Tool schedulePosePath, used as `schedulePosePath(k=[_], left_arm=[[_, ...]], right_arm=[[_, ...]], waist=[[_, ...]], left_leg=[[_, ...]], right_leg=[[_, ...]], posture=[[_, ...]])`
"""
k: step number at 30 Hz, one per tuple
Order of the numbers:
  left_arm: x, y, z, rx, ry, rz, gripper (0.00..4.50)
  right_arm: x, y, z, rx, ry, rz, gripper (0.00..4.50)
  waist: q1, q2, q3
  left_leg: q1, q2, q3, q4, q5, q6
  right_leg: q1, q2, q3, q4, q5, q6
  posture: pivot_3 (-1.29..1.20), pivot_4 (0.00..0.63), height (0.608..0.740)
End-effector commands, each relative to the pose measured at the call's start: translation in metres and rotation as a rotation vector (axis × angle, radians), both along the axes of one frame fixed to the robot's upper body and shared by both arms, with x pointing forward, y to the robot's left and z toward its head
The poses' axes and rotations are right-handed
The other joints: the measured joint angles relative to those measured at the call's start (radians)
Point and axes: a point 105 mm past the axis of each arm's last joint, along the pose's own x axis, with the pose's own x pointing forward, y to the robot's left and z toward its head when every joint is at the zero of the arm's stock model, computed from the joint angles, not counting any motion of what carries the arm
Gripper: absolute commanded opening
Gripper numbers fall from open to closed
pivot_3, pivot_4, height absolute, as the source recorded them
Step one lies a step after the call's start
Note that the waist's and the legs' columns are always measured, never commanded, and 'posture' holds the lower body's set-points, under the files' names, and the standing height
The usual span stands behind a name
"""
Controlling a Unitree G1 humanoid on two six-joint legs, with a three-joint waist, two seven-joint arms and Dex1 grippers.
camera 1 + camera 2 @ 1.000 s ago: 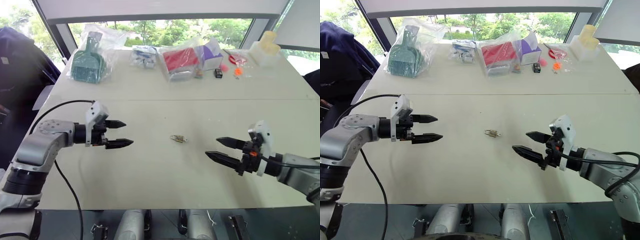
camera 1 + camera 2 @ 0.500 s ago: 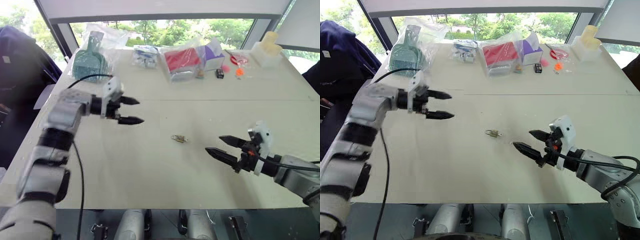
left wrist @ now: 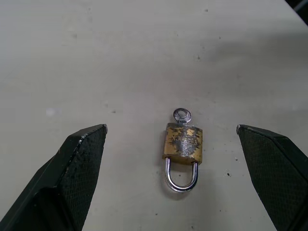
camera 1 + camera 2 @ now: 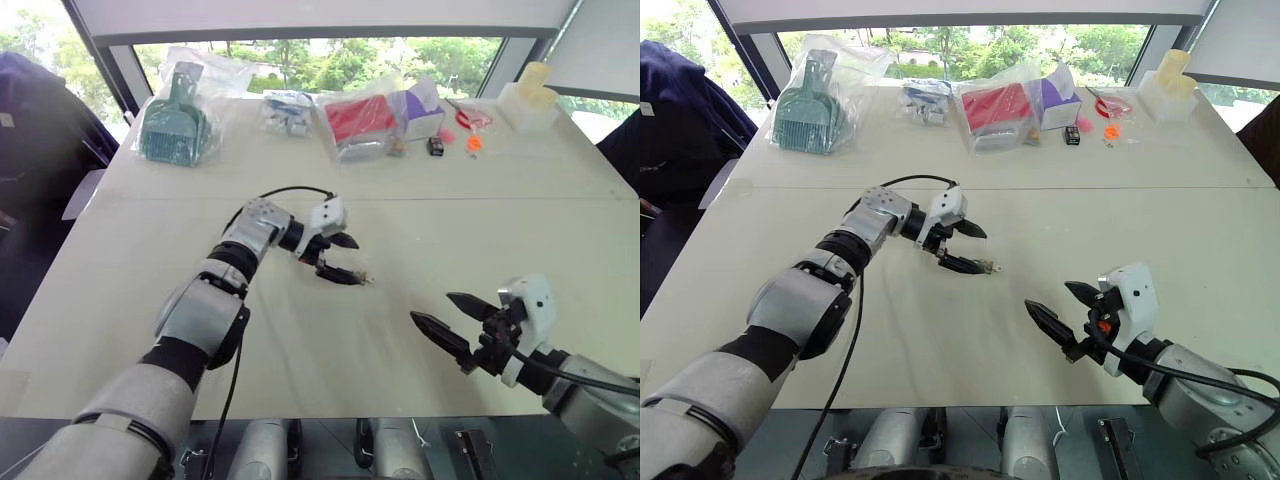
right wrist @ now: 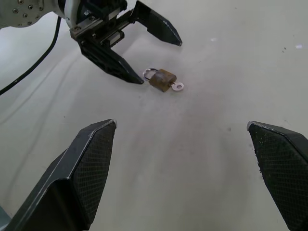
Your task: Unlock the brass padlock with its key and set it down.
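Lying flat: brass padlock (image 3: pixel 182 143), key (image 3: pixel 182 115) inserted

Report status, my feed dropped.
Left gripper open, straddling small brass padlock, no contact. Silvery key in lock, flat on white table. Right gripper open, apart. Nothing blocking.

Daylight pours in from the windows (image 4: pixel 330 55) beyond the table's (image 4: pixel 520 230) far edge, so the scene is bright and evenly lit. Shadows on the pale top are soft and faint. The foliage outside is washed out. The 2 wrist views are sharp at centre, with slightly softer fingers.
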Motion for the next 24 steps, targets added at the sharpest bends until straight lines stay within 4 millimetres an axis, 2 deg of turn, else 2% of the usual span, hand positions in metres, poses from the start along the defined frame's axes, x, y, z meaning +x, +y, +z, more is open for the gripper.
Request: schedulePosePath(k=[1,4,5,8,9,15,18,20,24], left_arm=[[0.001,-0.008,0.005,0.034,-0.056,-0.026,4.5],[0.0,-0.009,-0.001,0.059,-0.057,-0.026,4.5],[0.0,-0.008,-0.003,0.068,-0.057,-0.029,4.24],[-0.002,-0.006,-0.012,0.117,-0.079,-0.051,3.35],[-0.003,-0.005,-0.015,0.133,-0.084,-0.054,2.82],[-0.003,-0.001,-0.029,0.173,-0.118,-0.042,0.79],[-0.001,0.003,-0.029,0.166,-0.154,-0.039,0.78],[0.001,0.004,-0.022,0.125,-0.2,-0.039,0.78],[0.01,-0.003,0.021,-0.077,-0.358,-0.027,0.78]], right_arm=[[-0.004,0.006,0.013,0.004,-0.076,-0.021,4.45],[-0.007,0.005,0.014,0.011,-0.088,-0.058,4.45],[-0.008,0.005,0.014,0.011,-0.089,-0.071,4.49],[-0.008,0.004,0.013,0.012,-0.091,-0.088,4.5],[-0.008,0.004,0.013,0.012,-0.092,-0.089,4.5],[-0.004,0.002,0.014,0.009,-0.096,-0.087,4.5],[-0.001,0.002,0.014,0.03,-0.094,-0.09,4.5],[0.004,0.001,0.015,0.074,-0.094,-0.109,4.5],[0.023,0.005,0.024,0.351,-0.11,-0.177,4.5]], waist=[[0.0,0.0,0.0],[0.001,0.0,0.0],[0.001,-0.001,-0.001],[0.0,-0.001,-0.001],[0.0,-0.001,-0.001],[0.0,-0.002,-0.002],[0.001,-0.002,-0.002],[-0.001,-0.002,-0.002],[-0.003,-0.003,-0.002]], left_leg=[[0.0,0.0,0.0,0.0,0.0,0.0],[0.0,0.0,0.0,0.0,0.0,0.0],[0.0,0.0,0.0,0.0,0.0,0.0],[0.0,0.0,0.0,0.0,0.0,0.0],[0.0,0.0,0.0,0.0,0.0,0.0],[0.0,0.0,0.0,0.0,0.0,0.0],[0.003,0.0,-0.001,0.0,0.0,0.0],[0.007,0.0,-0.001,0.0,0.0,0.0],[0.008,0.001,-0.001,0.0,0.0,0.0]], right_leg=[[0.0,0.0,0.0,0.0,0.0,0.0],[0.0,0.0,0.0,0.0,0.0,0.0],[0.0,0.0,0.0,0.0,0.0,0.0],[0.0,0.0,0.0,0.0,0.0,0.0],[0.0,0.0,0.0,0.0,0.0,0.0],[0.001,0.0,0.0,0.0,0.0,0.0],[0.003,0.0,0.0,0.0,0.0,0.0],[0.007,0.0,0.0,0.0,0.0,0.0],[0.007,0.0,0.0,0.0,0.0,0.0]], posture=[[0.0,0.15,0.735],[0.0,0.15,0.735],[0.0,0.15,0.735],[0.0,0.15,0.735],[0.0,0.15,0.735],[0.0,0.15,0.735],[0.0,0.15,0.735],[0.0,0.15,0.735],[0.0,0.15,0.735]])
